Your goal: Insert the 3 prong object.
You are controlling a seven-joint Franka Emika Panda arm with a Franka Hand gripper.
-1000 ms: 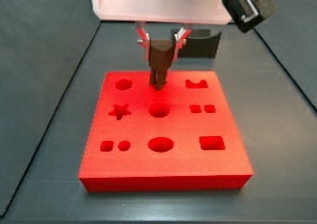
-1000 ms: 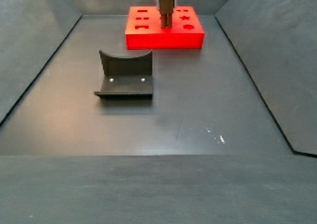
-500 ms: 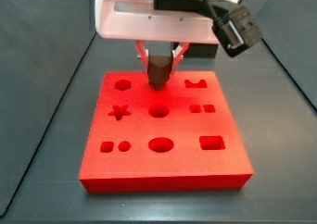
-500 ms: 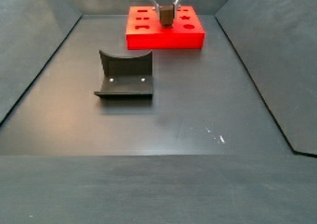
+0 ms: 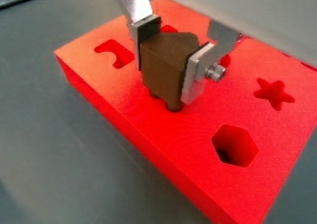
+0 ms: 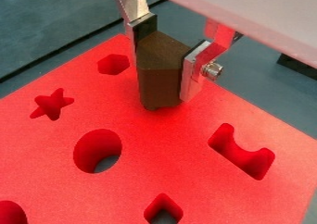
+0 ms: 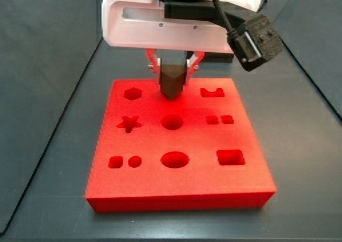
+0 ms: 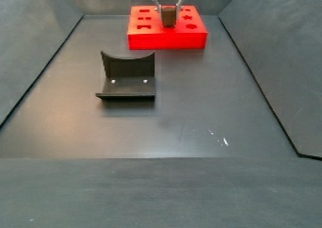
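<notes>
My gripper [image 7: 173,74] is shut on the 3 prong object [image 5: 166,68], a dark brown peg held upright between the silver fingers [image 5: 199,68]. Its prong tips sit partly down in the holes of the red board [image 7: 174,176], at the board's far middle. It shows the same way in the other wrist view [image 6: 158,72], with the gripper [image 6: 166,66] around it. In a side view the gripper [image 8: 169,9] stands over the red board [image 8: 165,40] at the far end of the floor. How deep the prongs sit in their holes is hidden.
The board carries several cut-out holes: a star [image 7: 130,123], a round hole [image 7: 174,159], a square [image 7: 229,157], a hexagon [image 5: 232,144] and a U-shape [image 6: 240,150]. A dark fixture [image 8: 126,76] stands on the floor in mid-field. Sloped dark walls bound the floor.
The gripper has come straight down with the peg, so its lower end now sits lower in the board. The white gripper body shows lower in the side view.
</notes>
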